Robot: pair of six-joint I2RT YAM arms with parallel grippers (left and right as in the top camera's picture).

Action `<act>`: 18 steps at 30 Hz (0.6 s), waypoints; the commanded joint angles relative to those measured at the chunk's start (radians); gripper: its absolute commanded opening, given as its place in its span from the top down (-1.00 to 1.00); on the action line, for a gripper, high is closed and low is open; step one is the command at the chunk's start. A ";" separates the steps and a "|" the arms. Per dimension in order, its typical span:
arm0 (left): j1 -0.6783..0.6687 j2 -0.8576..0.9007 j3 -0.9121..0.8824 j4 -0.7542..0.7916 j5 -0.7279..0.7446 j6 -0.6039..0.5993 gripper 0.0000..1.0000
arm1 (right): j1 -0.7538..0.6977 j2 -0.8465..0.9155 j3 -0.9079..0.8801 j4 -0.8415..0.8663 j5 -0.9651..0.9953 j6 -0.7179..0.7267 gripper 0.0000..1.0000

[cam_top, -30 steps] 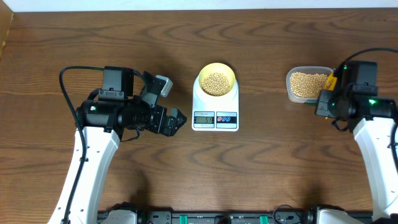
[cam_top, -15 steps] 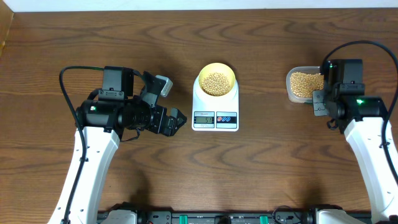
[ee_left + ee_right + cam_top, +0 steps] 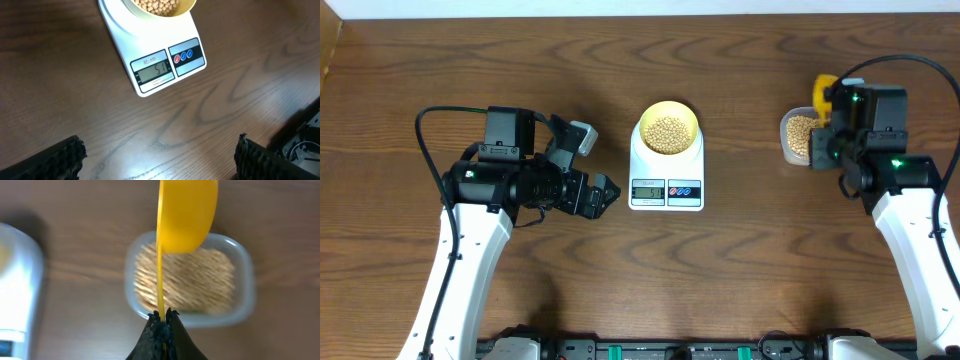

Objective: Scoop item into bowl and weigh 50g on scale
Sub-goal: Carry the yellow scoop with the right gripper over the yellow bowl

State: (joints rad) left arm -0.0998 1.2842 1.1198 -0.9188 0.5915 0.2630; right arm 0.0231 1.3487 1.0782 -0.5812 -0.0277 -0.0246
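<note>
bowl (image 3: 667, 105): sits on the scale (image 3: 666, 170) at the table's middle, its heap of beans (image 3: 667, 131) well below the rim
display (image 3: 155, 71): seems to read 51, a hair over the target as I judge it
right gripper (image 3: 162, 319): jaws pinched together on the thin handle of the yellow scoop (image 3: 187, 215), which hangs over the clear tub (image 3: 248, 277) of spare beans; cannot tell whether the scoop carries any
left gripper (image 3: 595, 165): fingers spread wide, holding nothing, just left of the scale
risk, overshoot: any further scoopful tipped in would push the weight further past the mark
risk, spill: the handle is narrow and gripped at its very end; a twist could scatter beans on the table (image 3: 740, 260)
risk, false reading: the left gripper is close enough that a stray swing could nudge the scale or bowl
risk, tub: a low pass could catch its rim and drag it
</note>
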 commanded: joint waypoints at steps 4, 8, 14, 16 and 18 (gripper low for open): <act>0.005 0.004 -0.006 -0.003 -0.009 0.006 -0.96 | 0.009 0.001 0.019 0.170 -0.436 0.259 0.98; 0.005 0.004 -0.006 -0.003 -0.009 0.006 -0.96 | 0.009 0.044 0.019 0.335 -0.664 0.352 0.98; 0.005 0.004 -0.006 -0.003 -0.009 0.006 -0.96 | 0.017 0.113 0.040 0.427 -0.758 0.454 0.97; 0.005 0.004 -0.006 -0.003 -0.009 0.006 -0.96 | 0.034 0.129 0.060 0.415 -0.770 0.435 0.97; 0.005 0.004 -0.006 -0.003 -0.009 0.006 -0.96 | 0.058 0.142 0.084 0.383 -0.768 0.379 0.98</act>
State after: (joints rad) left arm -0.0998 1.2842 1.1194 -0.9188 0.5915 0.2630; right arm 0.0479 1.4807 1.1057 -0.1833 -0.7288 0.3748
